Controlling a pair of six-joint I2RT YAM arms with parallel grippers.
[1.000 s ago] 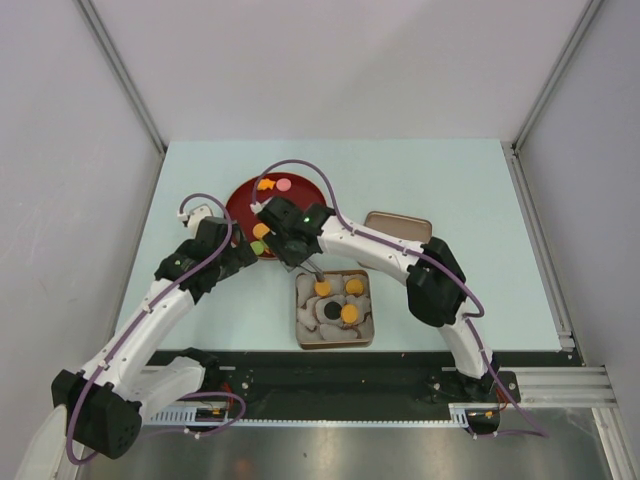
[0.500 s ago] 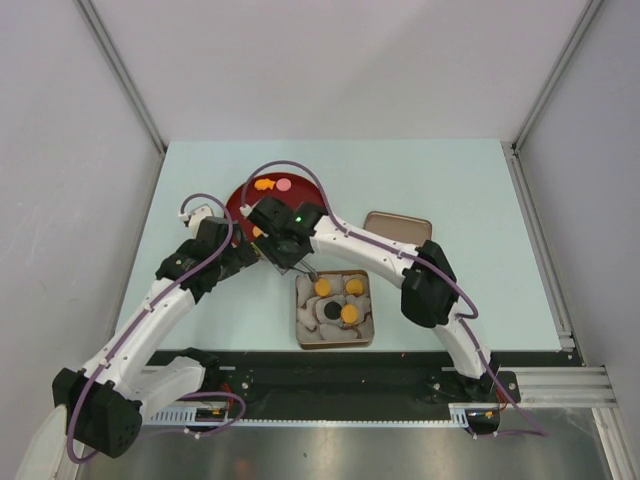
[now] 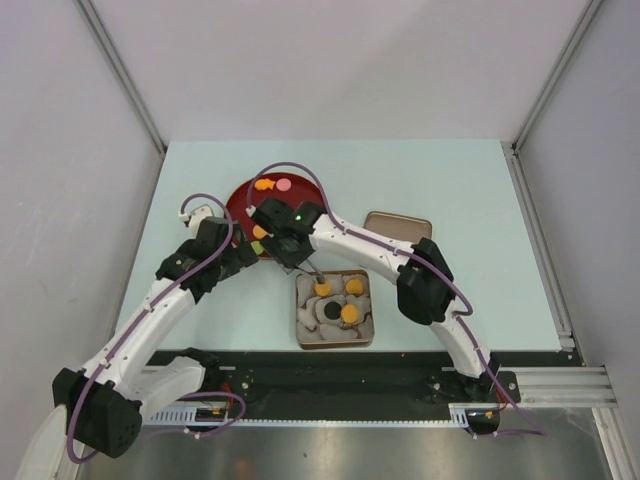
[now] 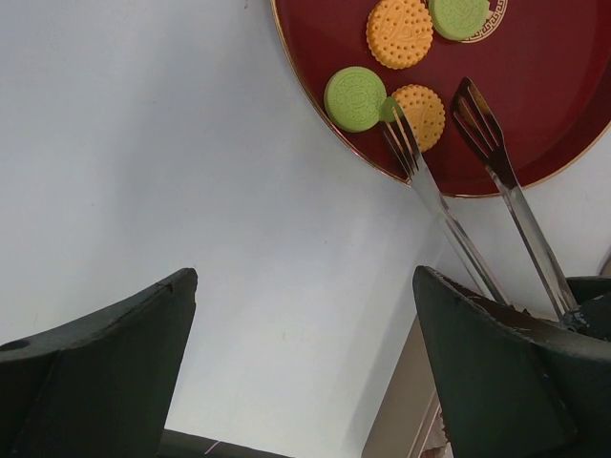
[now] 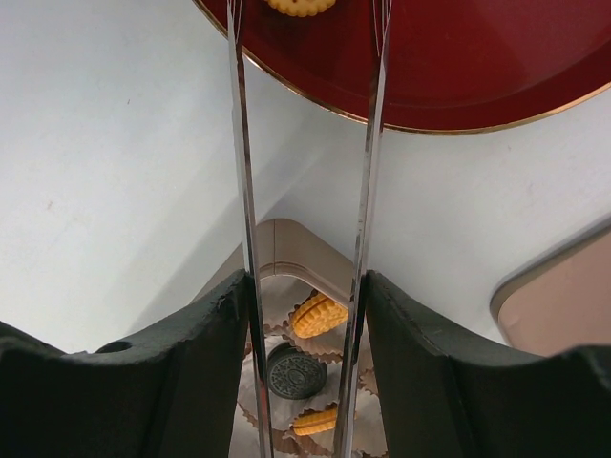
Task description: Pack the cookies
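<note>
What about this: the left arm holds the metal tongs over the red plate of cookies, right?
No: it is the right gripper that holds the metal tongs over the red plate of cookies. The right wrist view shows them clamped between its fingers; the left gripper is open and empty.

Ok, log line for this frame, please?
right pincer: shut on tongs, tips straddling orange cookie on red plate | left pincer: open, empty | box: four cookies inside
</note>
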